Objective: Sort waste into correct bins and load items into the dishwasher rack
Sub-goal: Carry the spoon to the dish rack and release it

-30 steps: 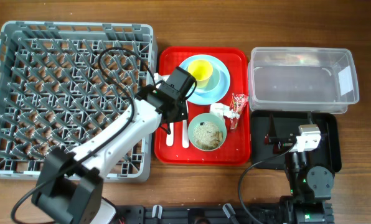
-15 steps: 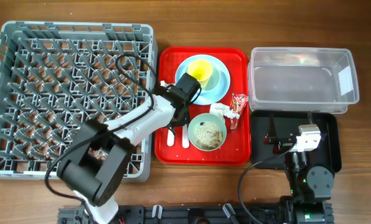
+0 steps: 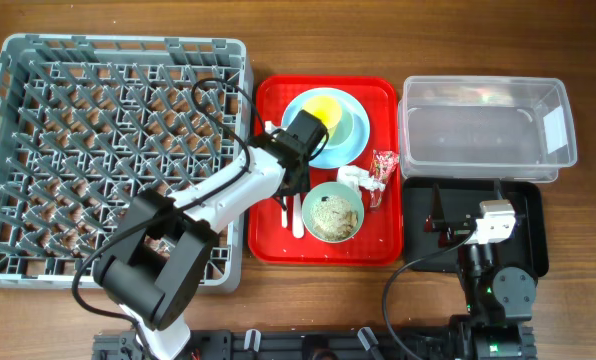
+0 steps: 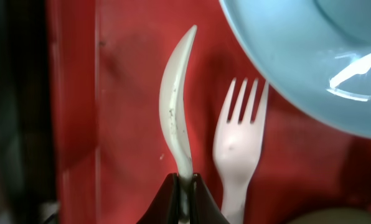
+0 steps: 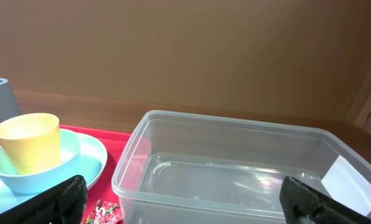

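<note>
My left gripper (image 3: 286, 192) is shut on the handle of the white spoon (image 4: 176, 118), which stands on edge over the red tray. The white fork (image 4: 238, 149) lies just right of it, beside the pale blue plate (image 4: 310, 56). From overhead, the yellow cup (image 3: 323, 110) sits in the small blue bowl (image 3: 351, 127) on that plate. The mint bowl (image 3: 333, 212) holds rice scraps. A tissue (image 3: 353, 178) and a red wrapper (image 3: 382, 175) lie beside it. My right gripper (image 5: 185, 205) stands open over the black tray (image 3: 533, 235), facing the clear tub (image 5: 235, 168).
The grey dishwasher rack (image 3: 108, 150) fills the left side, with my left arm reaching across its right corner. The red serving tray (image 3: 378, 245) sits between the rack and the two bins. The clear tub (image 3: 488, 135) lies behind the black tray.
The left arm moved down over the tray's left side. Its jaws have closed on the spoon handle, and the spoon has shifted slightly right. The right arm has not moved.
</note>
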You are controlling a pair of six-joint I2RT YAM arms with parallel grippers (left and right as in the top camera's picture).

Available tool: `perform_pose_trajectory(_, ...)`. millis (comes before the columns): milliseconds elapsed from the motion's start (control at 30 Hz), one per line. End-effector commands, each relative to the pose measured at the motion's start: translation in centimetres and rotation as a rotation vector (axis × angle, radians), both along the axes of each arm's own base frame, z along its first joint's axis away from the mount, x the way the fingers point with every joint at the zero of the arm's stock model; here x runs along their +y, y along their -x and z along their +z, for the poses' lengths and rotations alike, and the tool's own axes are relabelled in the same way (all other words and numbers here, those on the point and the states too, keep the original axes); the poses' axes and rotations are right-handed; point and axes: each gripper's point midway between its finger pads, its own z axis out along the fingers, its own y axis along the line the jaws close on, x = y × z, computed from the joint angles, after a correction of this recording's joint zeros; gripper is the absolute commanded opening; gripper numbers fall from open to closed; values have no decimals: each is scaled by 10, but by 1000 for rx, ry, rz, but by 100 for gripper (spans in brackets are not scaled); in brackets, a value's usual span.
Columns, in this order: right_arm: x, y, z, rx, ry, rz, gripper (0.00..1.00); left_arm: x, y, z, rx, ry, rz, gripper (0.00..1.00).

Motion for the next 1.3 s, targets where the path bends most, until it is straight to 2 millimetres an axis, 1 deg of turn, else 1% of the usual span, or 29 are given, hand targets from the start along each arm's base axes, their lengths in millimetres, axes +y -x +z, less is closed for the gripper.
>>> perform_pose_trajectory(0, 0, 0, 0, -2, 6, 3, 100, -7, -14, 64, -106, 37, -45, 4)
perform_pose_trajectory(33, 0, 0, 0, -2, 5, 3, 100, -2, -15, 82, -135, 26, -39, 4)
perform_pose_trajectory(67, 0, 0, 0, -2, 5, 3, 100, 6, -15, 97, -165, 1, -28, 4)
perform_pose_trajectory(167, 0, 0, 0, -2, 5, 3, 100, 43, -11, 130, -246, -117, 18, 4)
perform_pose_trajectory(267, 0, 0, 0, -2, 5, 3, 100, 73, -2, 151, -276, -189, 57, 4)
perform_pose_trajectory(367, 0, 0, 0, -2, 5, 3, 100, 95, 2, 159, -274, -235, 95, 4)
perform_pose_trajectory(433, 0, 0, 0, -2, 5, 3, 100, 104, 2, 157, -260, -246, 115, 4)
perform_pose_trajectory(500, 0, 0, 0, -2, 5, 3, 100, 111, -1, 148, -242, -259, 134, 4)
perform_pose_trajectory(567, 0, 0, 0, -2, 5, 3, 100, 117, -4, 135, -228, -270, 154, 4)
perform_pose_trajectory(633, 0, 0, 0, -2, 6, 3, 100, 122, -7, 114, -208, -272, 172, 4)
perform_pose_trajectory(700, 0, 0, 0, -2, 5, 3, 100, 121, -8, 104, -198, -268, 167, 4)
perform_pose_trajectory(800, 0, 0, 0, -2, 6, 3, 100, 119, -11, 98, -186, -291, 93, 4)
perform_pose_trajectory(867, 0, 0, 0, -2, 5, 3, 100, 118, -14, 94, -175, -312, 35, 7)
perform_pose_trajectory(967, 0, 0, 0, -2, 5, 3, 100, 117, -16, 90, -162, -331, -21, 8)
perform_pose_trajectory(1133, 0, 0, 0, -2, 6, 3, 100, 117, -18, 88, -161, -332, -24, 9)
perform_pose_trajectory(1267, 0, 0, 0, -2, 5, 3, 100, 118, -14, 84, -150, -337, -22, 11)
